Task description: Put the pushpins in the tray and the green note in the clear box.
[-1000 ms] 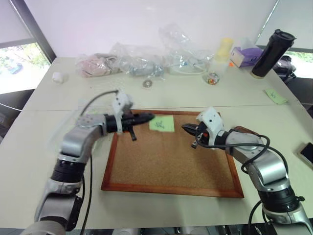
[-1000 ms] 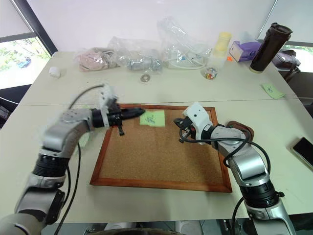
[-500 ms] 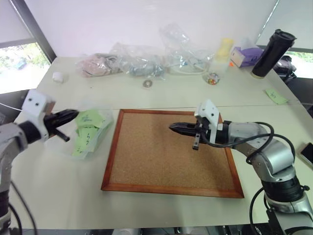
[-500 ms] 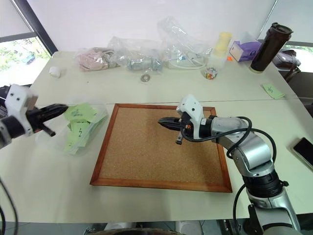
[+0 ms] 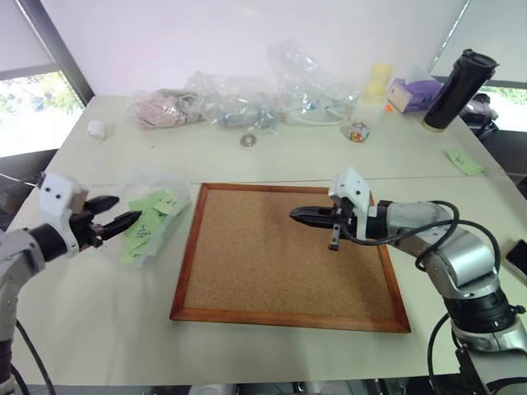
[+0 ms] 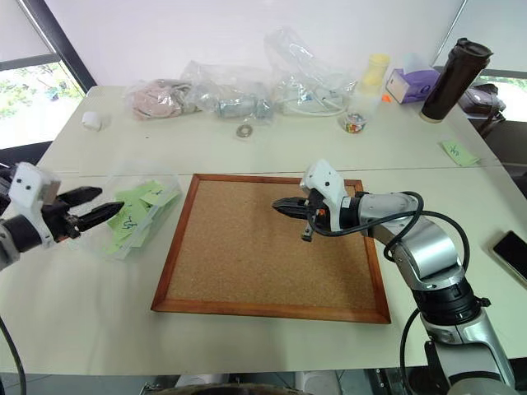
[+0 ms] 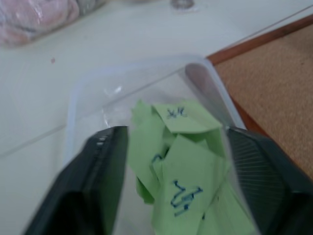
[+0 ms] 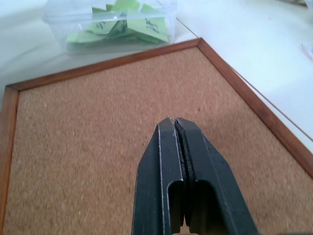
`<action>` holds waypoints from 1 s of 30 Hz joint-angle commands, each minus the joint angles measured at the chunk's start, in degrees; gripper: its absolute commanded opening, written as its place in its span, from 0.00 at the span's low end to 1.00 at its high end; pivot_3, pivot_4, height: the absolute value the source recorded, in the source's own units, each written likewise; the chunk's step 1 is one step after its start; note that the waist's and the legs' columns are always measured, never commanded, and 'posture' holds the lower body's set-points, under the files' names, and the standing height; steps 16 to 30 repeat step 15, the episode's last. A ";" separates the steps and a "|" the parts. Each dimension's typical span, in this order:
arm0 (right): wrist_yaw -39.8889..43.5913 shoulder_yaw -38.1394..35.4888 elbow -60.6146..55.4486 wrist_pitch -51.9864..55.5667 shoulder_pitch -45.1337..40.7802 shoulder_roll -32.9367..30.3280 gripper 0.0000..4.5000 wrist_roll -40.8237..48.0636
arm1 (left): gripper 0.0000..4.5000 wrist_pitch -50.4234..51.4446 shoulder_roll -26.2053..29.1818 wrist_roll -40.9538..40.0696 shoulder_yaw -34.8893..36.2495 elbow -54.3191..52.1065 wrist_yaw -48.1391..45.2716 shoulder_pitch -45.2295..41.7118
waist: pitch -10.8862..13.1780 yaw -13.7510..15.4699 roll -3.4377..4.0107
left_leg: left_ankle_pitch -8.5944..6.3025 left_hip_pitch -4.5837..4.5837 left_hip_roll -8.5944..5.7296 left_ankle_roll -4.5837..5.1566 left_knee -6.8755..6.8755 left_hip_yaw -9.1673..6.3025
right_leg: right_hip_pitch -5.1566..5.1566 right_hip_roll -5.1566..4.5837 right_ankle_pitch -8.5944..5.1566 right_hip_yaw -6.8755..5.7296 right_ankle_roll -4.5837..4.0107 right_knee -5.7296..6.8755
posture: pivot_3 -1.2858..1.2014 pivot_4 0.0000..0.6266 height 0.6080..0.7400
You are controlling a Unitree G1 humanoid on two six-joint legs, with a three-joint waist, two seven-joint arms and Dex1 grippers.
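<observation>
My left gripper [image 5: 128, 208] is open at the near-left rim of the clear box [image 5: 177, 216], which stands on the table left of the cork board. Several pale green notes lie in the box. The green note [image 7: 178, 115] with dark marks rests on top of them, between and just past my open left fingers [image 7: 105, 166], touching neither. My right gripper [image 5: 294, 215] is shut with nothing in it. It hovers above the middle of the cork board [image 5: 280, 271] and points left. The pushpins and the tray are hidden.
Crinkly plastic bags [image 5: 239, 103] line the table's far side, with a small clear jar [image 5: 358, 132], a purple tissue box [image 5: 416, 92] and a black tumbler [image 5: 457, 86] to their right. Another green note [image 5: 464, 161] lies far right, a phone [image 5: 519, 255] at the right edge.
My left gripper carried the green note from the cork board leftward to the clear box, then opened and let it go. My right gripper turned to point left over the board.
</observation>
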 commanded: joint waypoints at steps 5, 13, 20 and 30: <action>3.62 -9.32 -7.47 2.47 6.62 -9.77 0.00 4.37 | 0.97 7.10 2.96 -13.09 -4.55 -8.92 -4.41 -10.80 | 0.02 0.10 -0.01 | 0.00 -0.05 -0.05 0.00 0.03 -0.05 | 0.06 -0.05 0.00 -0.02 0.00 -0.07 | 0.52 0.24 1.00; 3.94 -15.80 -10.78 4.24 12.66 -15.11 0.00 7.16 | 0.97 6.07 -0.44 -13.15 -17.47 -11.35 -7.02 -12.86 | 0.07 -0.27 0.04 | -0.01 0.04 -0.02 0.00 -0.02 -0.09 | 0.03 0.07 0.00 0.05 0.00 -0.03 | 0.52 0.24 1.00; 3.15 -17.32 -11.73 5.13 13.58 -15.50 0.00 7.86 | 0.97 6.05 -0.84 -13.33 -18.93 -10.76 -7.68 -12.09 | 0.07 -0.16 0.04 | -0.01 0.03 -0.03 0.00 -0.01 -0.09 | 0.04 0.06 0.00 0.05 0.00 -0.03 | 0.52 0.24 1.00; 3.15 -17.32 -11.73 5.13 13.58 -15.50 0.00 7.86 | 0.97 6.05 -0.84 -13.33 -18.93 -10.76 -7.68 -12.09 | 0.07 -0.16 0.04 | -0.01 0.03 -0.03 0.00 -0.01 -0.09 | 0.04 0.06 0.00 0.05 0.00 -0.03 | 0.52 0.24 1.00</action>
